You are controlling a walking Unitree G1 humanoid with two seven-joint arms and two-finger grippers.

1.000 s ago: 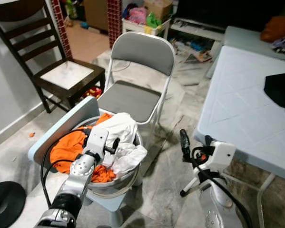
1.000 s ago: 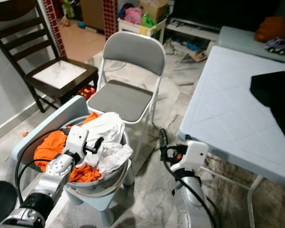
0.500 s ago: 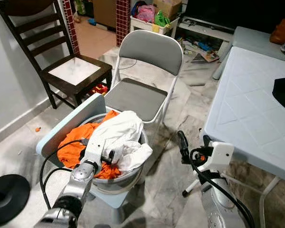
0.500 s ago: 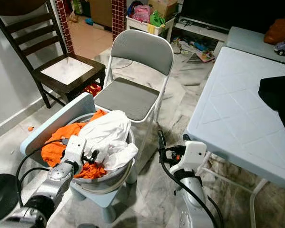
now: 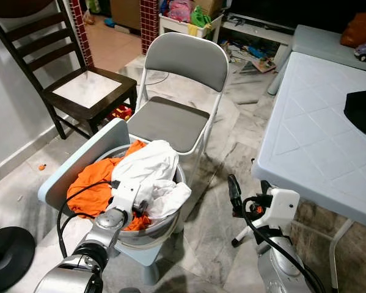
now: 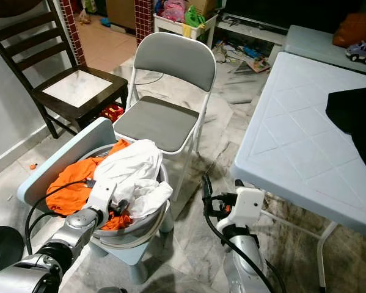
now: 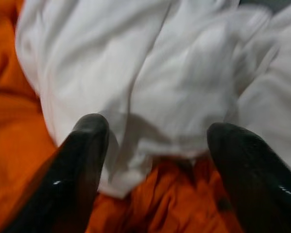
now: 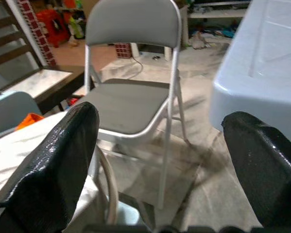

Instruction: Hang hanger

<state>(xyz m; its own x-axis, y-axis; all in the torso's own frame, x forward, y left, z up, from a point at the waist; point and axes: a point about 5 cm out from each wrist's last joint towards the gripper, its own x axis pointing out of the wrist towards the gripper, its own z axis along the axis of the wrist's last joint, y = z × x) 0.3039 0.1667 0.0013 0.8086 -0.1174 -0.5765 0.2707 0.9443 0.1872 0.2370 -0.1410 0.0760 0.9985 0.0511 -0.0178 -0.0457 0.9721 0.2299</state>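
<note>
Barely begun: the left gripper [image 7: 152, 145], fingers apart, digs among the laundry basket [image 5: 164, 224] clothes; no hanger is visible, none hung.

Soft white cloth [image 7: 150, 87] (creased), glossy black tool fingers [image 7: 82, 165].

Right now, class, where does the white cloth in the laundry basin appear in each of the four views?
Left eye view: the white cloth lies lower centre-left, heaped on the orange cloth.
Right eye view: lower left.
Left wrist view: just beyond the open left claw, with orange under it.
Right wrist view: a pale blurred edge at the bottom left corner.
Shared landmark: the grey folding chair behind the basin.
</note>
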